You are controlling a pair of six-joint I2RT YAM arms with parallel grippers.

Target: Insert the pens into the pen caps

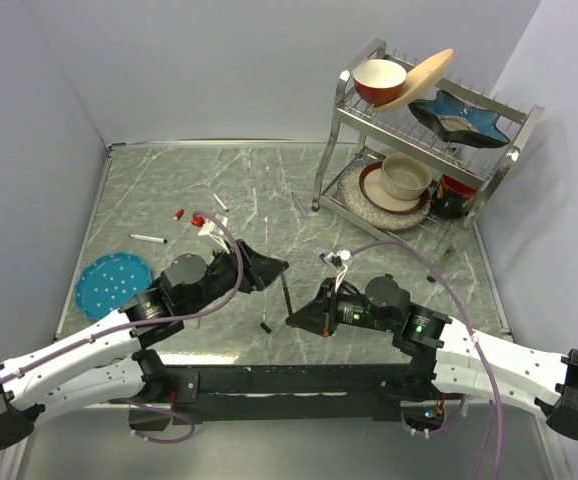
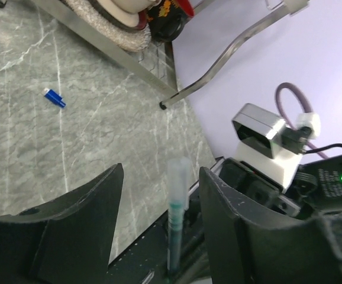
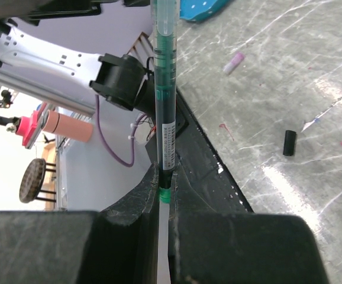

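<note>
My right gripper (image 1: pixel 294 318) is shut on the lower end of the dark teal-green pen (image 3: pixel 165 118) and holds it above the table. The pen's far end wears a translucent cap (image 2: pixel 178 177). That capped end stands between the open fingers of my left gripper (image 2: pixel 159 207) without touching them; in the top view the left gripper (image 1: pixel 274 270) sits just beyond the pen (image 1: pixel 286 298). A black cap (image 1: pixel 266 328) lies below the pen. A blue cap (image 1: pixel 324 257) lies mid-table. Two red caps (image 1: pixel 180 214) lie at the far left. White pens (image 1: pixel 148 238) lie near them.
A blue plate with white dots lies at the left. A metal dish rack (image 1: pixel 424 130) with bowls and plates stands at the back right. A small pink cap (image 3: pixel 236 58) lies on the table. Walls close in the left and right sides.
</note>
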